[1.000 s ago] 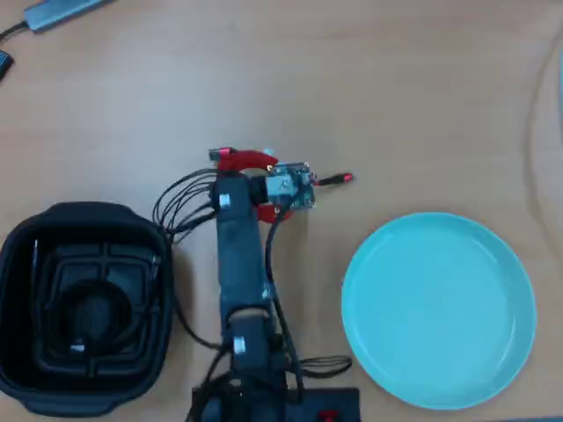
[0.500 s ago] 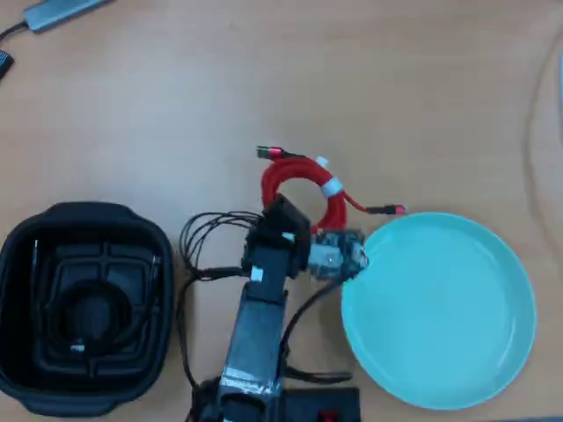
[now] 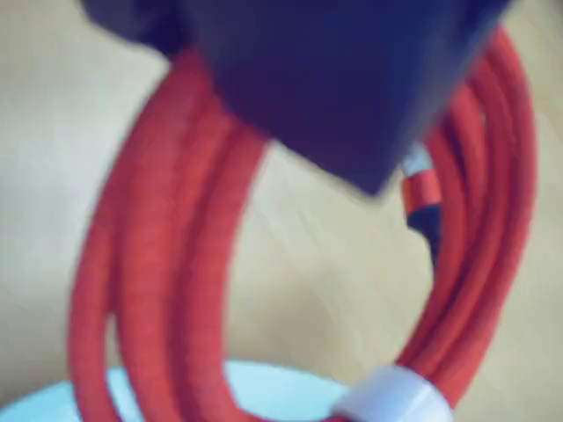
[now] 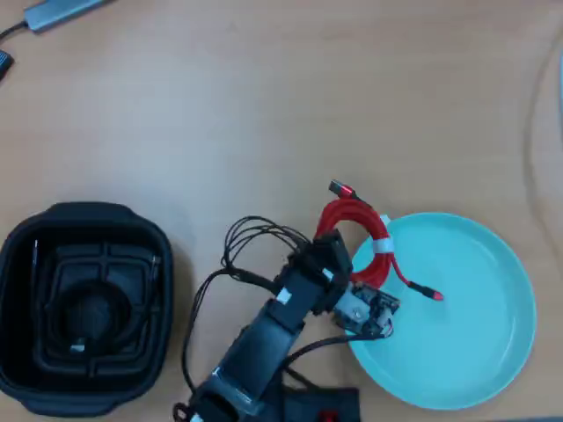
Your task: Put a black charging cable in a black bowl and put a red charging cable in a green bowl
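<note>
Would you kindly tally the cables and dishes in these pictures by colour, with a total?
Red: 1, the red cable, held by the end effector
Black: 2, the black bowl and the black cable inside it
Turquoise: 1, the dish
Total: 4

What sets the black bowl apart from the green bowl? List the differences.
The black bowl is deep and square with rounded corners; the green bowl is round, shallow and plate-like. The black bowl's floor is ribbed; the green bowl's is smooth. The red charging cable hangs over the green bowl's rim, nowhere near the black bowl. Both sit on the table.
</note>
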